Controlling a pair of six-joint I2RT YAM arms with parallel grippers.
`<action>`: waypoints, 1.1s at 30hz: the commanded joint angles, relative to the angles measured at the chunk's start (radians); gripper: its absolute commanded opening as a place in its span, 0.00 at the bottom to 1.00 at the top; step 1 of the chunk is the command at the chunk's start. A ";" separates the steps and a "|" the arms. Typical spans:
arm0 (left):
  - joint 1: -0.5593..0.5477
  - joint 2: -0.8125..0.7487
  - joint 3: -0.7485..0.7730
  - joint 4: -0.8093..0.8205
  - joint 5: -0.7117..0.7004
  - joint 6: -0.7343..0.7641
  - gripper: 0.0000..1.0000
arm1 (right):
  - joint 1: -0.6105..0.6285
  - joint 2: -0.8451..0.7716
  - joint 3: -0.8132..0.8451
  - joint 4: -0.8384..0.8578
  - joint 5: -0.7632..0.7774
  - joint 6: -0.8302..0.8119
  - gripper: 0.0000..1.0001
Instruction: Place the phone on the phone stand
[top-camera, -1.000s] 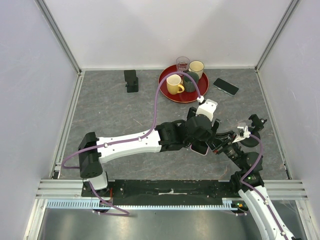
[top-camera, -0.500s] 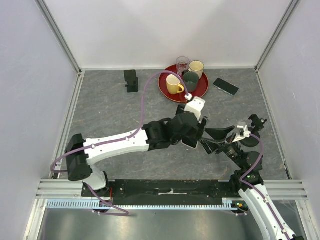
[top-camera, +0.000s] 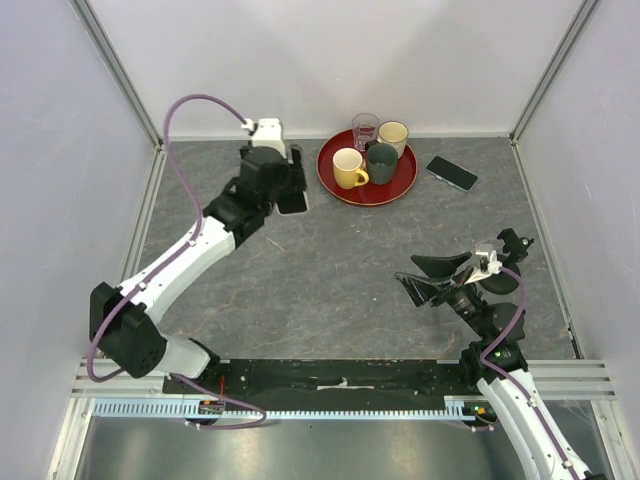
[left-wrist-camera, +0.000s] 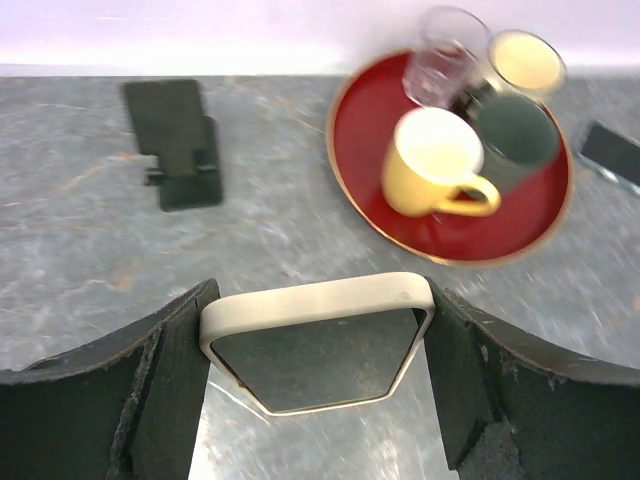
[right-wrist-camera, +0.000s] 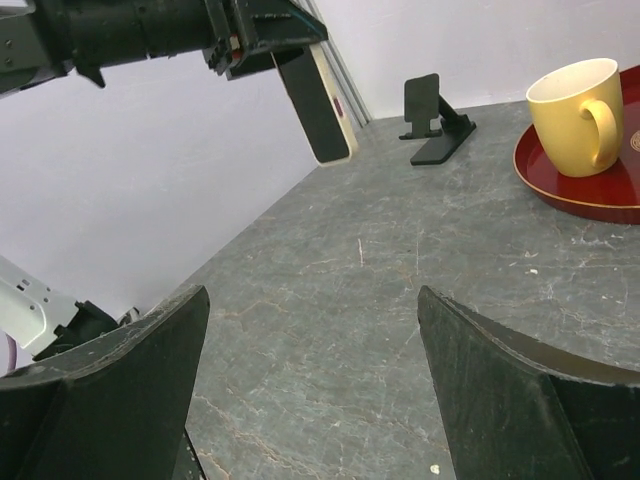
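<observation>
Fingers of the left arm (left-wrist-camera: 165, 385) are spread wide and clamped on the phone (left-wrist-camera: 315, 345), one dark, rough-faced pad pressed against each side of its case. The case is cream and smooth with rounded corners; the panel framed by it is dark and glossy. A small red mark is seen on the case's side edge in the right wrist view, too small to be read. The phone is held in the air at a tilt, clear of the worktop (top-camera: 300, 270), near the far left corner. The phone stand (left-wrist-camera: 180, 140) is seen just beyond it and a little to the left, untouched: matte black, with a flat base and a raised rectangular back plate.

Fingers of the right arm (right-wrist-camera: 110, 390) are opened wide and nothing is held between them; they are kept above bare worktop, well apart from the phone. The worktop is grey with a veined, stone-like pattern.

A round, glossy red tray (top-camera: 345, 190) is set beside the stand, carrying a yellow mug (top-camera: 349, 168), a dark mug (top-camera: 382, 162), a clear glass (top-camera: 365, 127) and a pale cup (top-camera: 393, 133). A second, dark phone (top-camera: 452, 173) lies flat to the tray's right.
</observation>
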 joint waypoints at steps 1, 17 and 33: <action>0.169 0.042 0.107 0.176 0.054 0.010 0.02 | 0.002 0.011 -0.113 0.010 0.020 -0.017 0.91; 0.378 0.522 0.430 0.362 0.139 0.304 0.02 | 0.001 0.089 -0.119 0.067 0.030 -0.027 0.93; 0.407 0.710 0.594 0.339 0.191 0.329 0.02 | 0.001 0.141 -0.135 0.116 0.025 -0.017 0.93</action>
